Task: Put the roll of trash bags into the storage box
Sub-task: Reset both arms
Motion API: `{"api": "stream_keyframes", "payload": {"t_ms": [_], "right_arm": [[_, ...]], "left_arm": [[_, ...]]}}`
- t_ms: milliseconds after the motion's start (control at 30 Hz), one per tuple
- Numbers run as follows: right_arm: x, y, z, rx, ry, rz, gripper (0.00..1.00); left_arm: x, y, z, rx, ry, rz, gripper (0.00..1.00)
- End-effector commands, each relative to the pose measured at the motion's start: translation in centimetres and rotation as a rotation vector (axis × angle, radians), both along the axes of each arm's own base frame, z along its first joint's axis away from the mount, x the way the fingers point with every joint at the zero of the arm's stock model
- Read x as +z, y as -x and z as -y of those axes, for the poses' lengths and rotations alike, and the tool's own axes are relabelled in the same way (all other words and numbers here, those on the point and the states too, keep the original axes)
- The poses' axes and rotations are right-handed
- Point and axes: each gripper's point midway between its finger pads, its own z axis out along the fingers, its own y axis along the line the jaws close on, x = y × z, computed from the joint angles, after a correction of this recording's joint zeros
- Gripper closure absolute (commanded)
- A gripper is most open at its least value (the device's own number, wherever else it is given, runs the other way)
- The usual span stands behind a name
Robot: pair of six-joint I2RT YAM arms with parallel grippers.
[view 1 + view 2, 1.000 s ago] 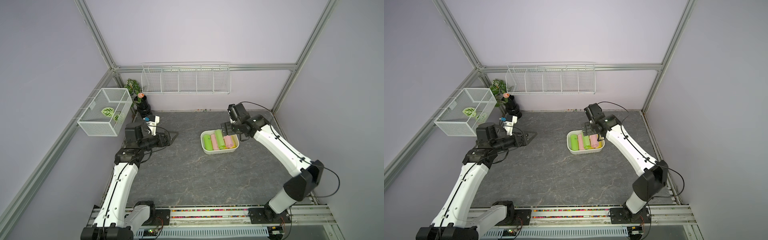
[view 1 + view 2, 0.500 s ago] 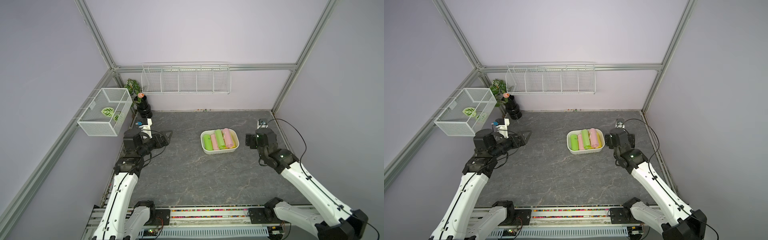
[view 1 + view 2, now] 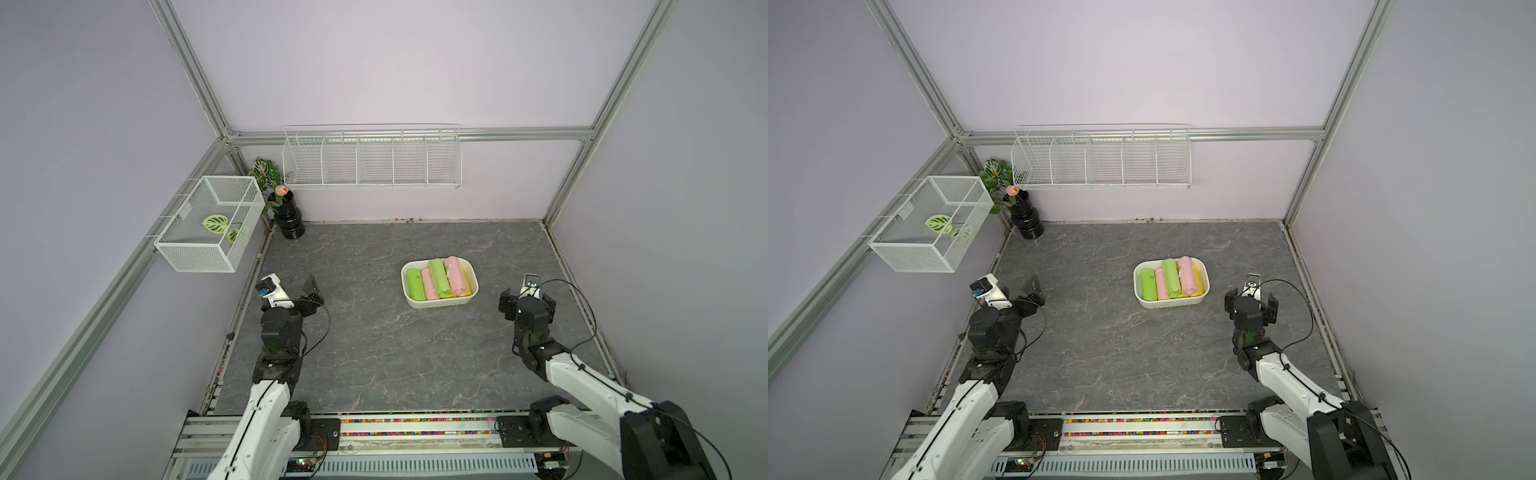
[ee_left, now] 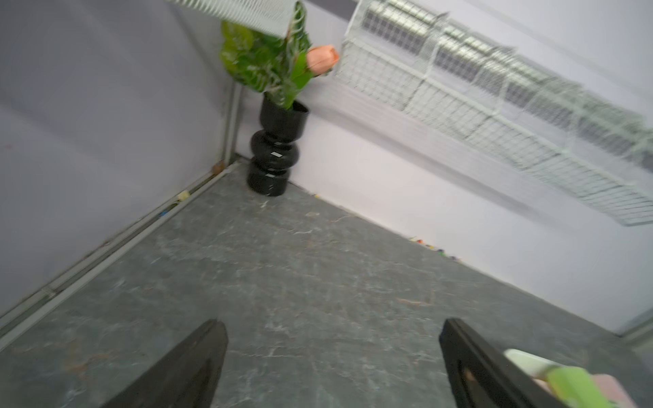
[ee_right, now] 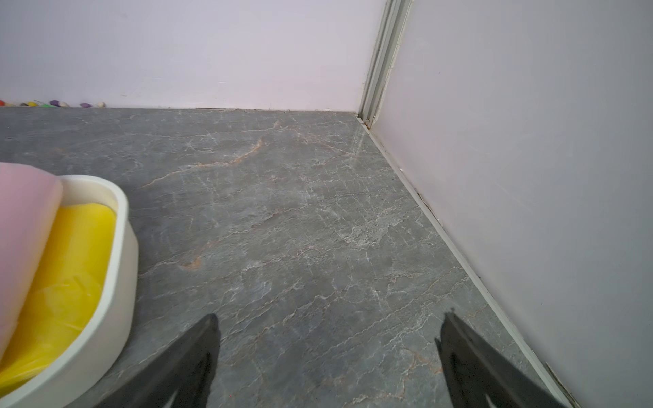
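The bench (image 3: 374, 357) is open across its near half and between both arms. Mid-bench obstruction: the storage box (image 3: 441, 306), with rolls (image 3: 438, 277) rising above its rim. A black vase (image 3: 288, 222) occupies the far left corner. The wire rack (image 3: 372, 160) and mesh basket (image 3: 195, 253) hang off the walls, above bench level. The right tool (image 5: 330, 318) faces bare bench, with the box just beside it and the side wall (image 5: 530, 141) near.
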Motion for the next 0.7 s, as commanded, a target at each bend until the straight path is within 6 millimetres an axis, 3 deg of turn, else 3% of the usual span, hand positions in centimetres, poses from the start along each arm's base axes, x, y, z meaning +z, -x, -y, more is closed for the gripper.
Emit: {"api": "stream_keyframes", "payload": {"t_ms": [0, 67, 167, 233, 300, 400, 500, 567, 667], "right_arm": [[-0.8, -0.6, 1.5, -0.066, -0.001, 0.041, 0.02], [-0.6, -0.8, 2.4, -0.115, 0.038, 0.054, 0.02], [-0.5, -1.3, 2.7, -0.106, 0.061, 0.061, 0.02], [-0.4, -1.7, 2.8, -0.105, 0.066, 0.068, 0.02], [-0.6, -2.0, 3.0, -0.120, 0.066, 0.044, 0.03], [-0.7, -2.2, 3.1, -0.128, 0.069, 0.032, 0.02], [-0.6, -2.0, 2.5, -0.087, 0.041, 0.057, 0.02], [-0.6, -2.2, 1.4, -0.014, -0.003, 0.094, 0.02], [-1.2, -2.4, 0.2, 0.063, -0.002, 0.130, 0.02]], "left_arm": [[-1.2, -0.6, -3.4, 0.192, -0.091, 0.040, 0.00], [-1.9, -1.2, -4.1, 0.237, -0.133, 0.062, 0.00], [-1.2, -2.9, -2.8, 0.150, -0.238, 0.051, 0.00], [-1.7, -3.4, -3.1, 0.167, -0.283, 0.031, 0.00], [-1.8, -3.2, -4.2, 0.239, -0.258, 0.029, 0.00], [-1.6, -2.6, -3.9, 0.215, -0.258, 0.053, 0.00], [-2.0, -2.8, -3.1, 0.160, -0.270, 0.034, 0.00], [-4.4, -3.0, -3.1, 0.153, -0.284, -0.033, 0.00], [-5.2, -2.0, -3.4, 0.185, -0.250, 0.053, 0.00]]}}
